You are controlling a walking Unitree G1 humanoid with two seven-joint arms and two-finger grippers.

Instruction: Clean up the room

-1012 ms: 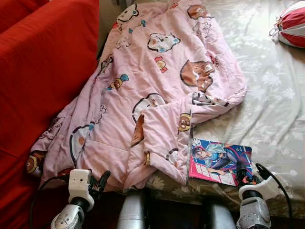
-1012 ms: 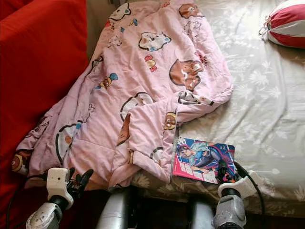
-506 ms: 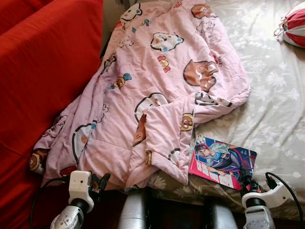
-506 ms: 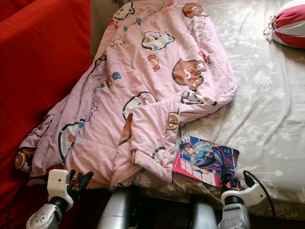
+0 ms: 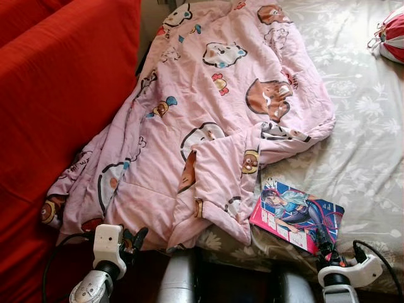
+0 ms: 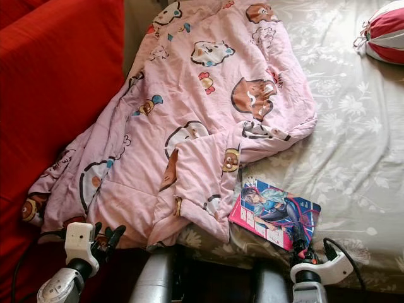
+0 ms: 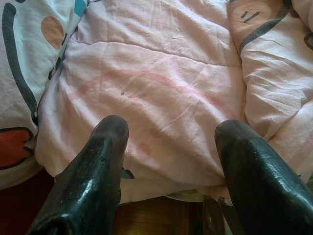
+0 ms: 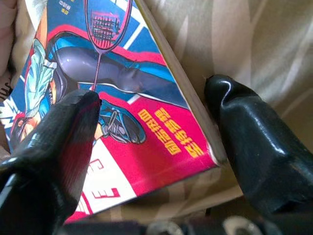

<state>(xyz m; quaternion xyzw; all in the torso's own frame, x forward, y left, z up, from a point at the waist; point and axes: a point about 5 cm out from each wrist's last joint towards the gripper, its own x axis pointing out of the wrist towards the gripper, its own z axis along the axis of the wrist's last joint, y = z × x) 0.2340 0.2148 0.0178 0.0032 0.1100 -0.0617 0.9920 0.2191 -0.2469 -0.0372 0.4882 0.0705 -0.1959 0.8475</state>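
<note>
A bed with a grey-green floral sheet (image 5: 366, 145) lay ahead, a red fabric sofa (image 5: 57, 107) along its left edge. A rumpled pink quilted blanket printed with cartoon animals (image 5: 208, 120) covered the bed's left half, its lower corner hanging over the near edge. A glossy pink-and-blue comic book with an illustrated figure on the cover (image 5: 295, 214) lay flat on the sheet at the near edge, just beside the blanket's folded flap. A red-and-white striped cushion (image 5: 392, 35) sat at the far right corner.

Right gripper (image 8: 156, 122) was at the book's near corner, fingers apart, one over the cover and one on the sheet beside the book's edge. Left gripper (image 7: 171, 147) hung at the blanket's overhanging hem, fingers apart, holding nothing.
</note>
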